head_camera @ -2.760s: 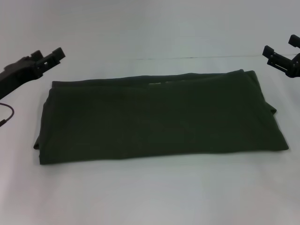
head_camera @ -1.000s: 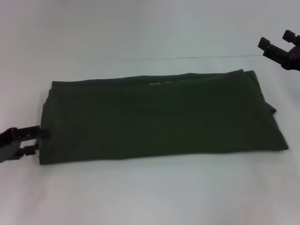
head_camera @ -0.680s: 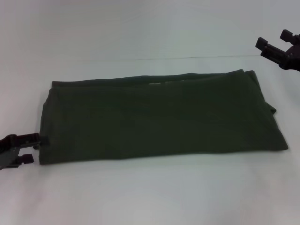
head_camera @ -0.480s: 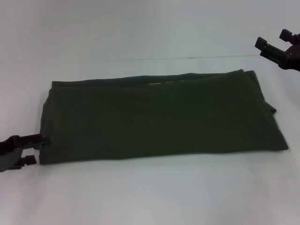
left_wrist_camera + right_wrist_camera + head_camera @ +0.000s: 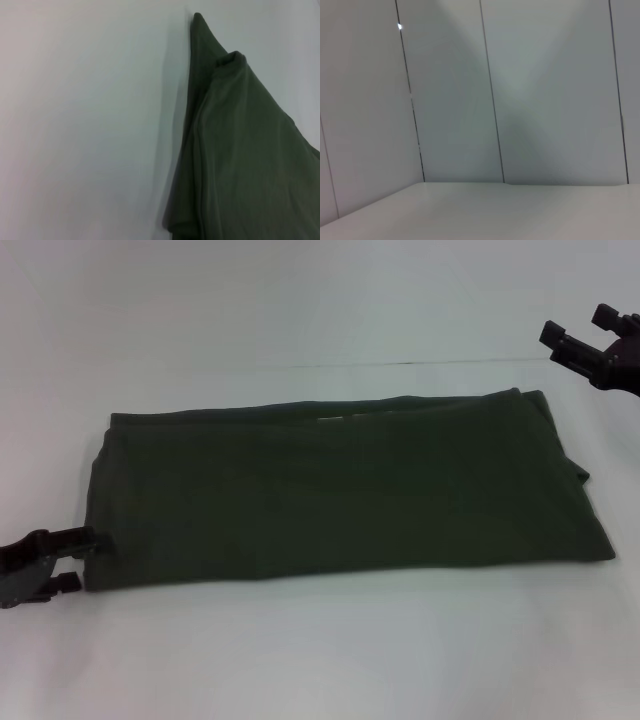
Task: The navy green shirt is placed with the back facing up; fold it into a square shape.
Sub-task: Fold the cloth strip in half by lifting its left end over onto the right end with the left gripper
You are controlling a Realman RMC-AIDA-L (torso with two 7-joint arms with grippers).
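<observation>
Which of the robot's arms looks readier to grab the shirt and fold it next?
Probably the left: the left gripper sits low and open at the navy green shirt's near-left corner, while the right gripper hangs raised beyond its far-right corner.

Plain white matte tabletop [image 5: 330,650] fills the fwd view, thin dark seam near its far edge. Behind: pale grey panelled wall [image 5: 545,90] w/ vertical dark joints, soft even light.

Bare worktop [image 5: 320,660] across the lower frame and behind the navy green shirt [image 5: 340,495] up to the wall; shirt lies low and flat mid-frame; left gripper [image 5: 75,558] crowds its lower-left corner, fingers apart; right gripper [image 5: 577,330] raised in the upper right, well apart from the cloth, fingers apart.
</observation>
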